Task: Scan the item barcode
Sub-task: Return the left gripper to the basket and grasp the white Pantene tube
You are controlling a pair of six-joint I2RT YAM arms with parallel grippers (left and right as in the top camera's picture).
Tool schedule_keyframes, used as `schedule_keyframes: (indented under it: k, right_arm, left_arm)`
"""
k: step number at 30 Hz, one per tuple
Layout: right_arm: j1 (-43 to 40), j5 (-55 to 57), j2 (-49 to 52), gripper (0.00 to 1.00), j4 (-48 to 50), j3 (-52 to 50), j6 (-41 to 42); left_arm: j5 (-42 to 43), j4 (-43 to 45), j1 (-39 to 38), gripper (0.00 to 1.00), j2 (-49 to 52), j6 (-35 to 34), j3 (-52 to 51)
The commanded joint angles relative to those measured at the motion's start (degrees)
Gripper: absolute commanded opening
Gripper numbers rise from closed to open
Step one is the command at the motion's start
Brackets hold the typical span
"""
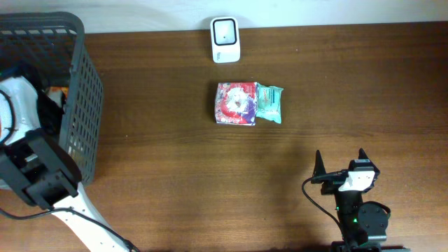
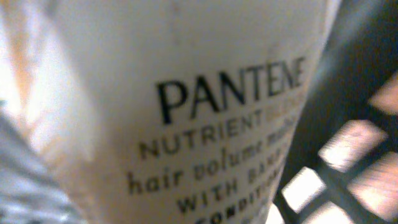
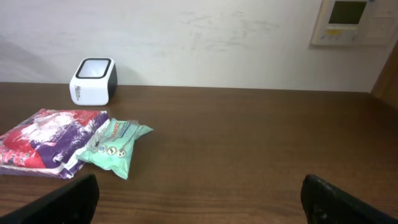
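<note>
Wood table (image 1: 210, 182) w/ basket (image 1: 82, 105) upper left. Pantene bottle (image 2: 186, 112) prob slick, stiffish, light; we'd grip mid-body. Left gripper hidden, can't tell its jaws; right gripper (image 1: 339, 162) open, empty.

The basket (image 1: 80, 112) is set at the left edge of the table (image 1: 175, 182). The scanner (image 1: 225, 40) is placed at the far edge, near the middle. In front of it, two packets are laid side by side, touching: the larger packet (image 1: 235, 103) left, the smaller packet (image 1: 269, 102) right. The right gripper (image 1: 340, 155) is positioned well apart, near right. The bottle (image 2: 186, 93) is located inside the basket, with mesh wall behind.
</note>
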Motion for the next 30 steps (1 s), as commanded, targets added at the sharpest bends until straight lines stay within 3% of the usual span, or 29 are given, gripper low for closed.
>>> schedule_keyframes:
  k: [1, 5, 7, 9, 19, 22, 26, 30]
  right_arm:
    - [-0.4, 0.5, -0.4, 0.99, -0.2, -0.5, 0.3]
    - [-0.4, 0.5, -0.4, 0.99, -0.2, -0.5, 0.3]
    - [-0.4, 0.5, -0.4, 0.99, -0.2, -0.5, 0.3]
    - [-0.4, 0.5, -0.4, 0.99, -0.2, -0.5, 0.3]
    - [-0.4, 0.5, -0.4, 0.99, -0.2, -0.5, 0.3]
    - [-0.4, 0.5, -0.4, 0.99, -0.2, -0.5, 0.3]
    - [-0.4, 0.5, -0.4, 0.98, -0.2, -0.5, 0.3]
    - [-0.4, 0.4, -0.4, 0.99, -0.2, -0.5, 0.3]
  left_arm:
    - [0.8, -5.3, 0.0, 0.00, -1.2, -3.9, 17.0]
    - [0.7, -11.0, 0.7, 0.00, -1.3, -9.2, 37.8]
    - [0.6, -12.1, 1.1, 0.00, -1.5, -10.1, 43.3]
    - [0.5, -12.5, 2.1, 0.00, -2.6, -15.6, 49.3]
    - [1.8, -12.9, 2.6, 0.00, -13.6, -46.1, 56.0]
    - [9.1, -12.0, 2.5, 0.00, -15.8, -46.7, 56.0]
    - [26.0, -11.2, 1.8, 0.00, -16.7, -46.0, 56.0]
    - [27.7, -11.2, -7.2, 0.00, -16.7, -31.7, 55.8]
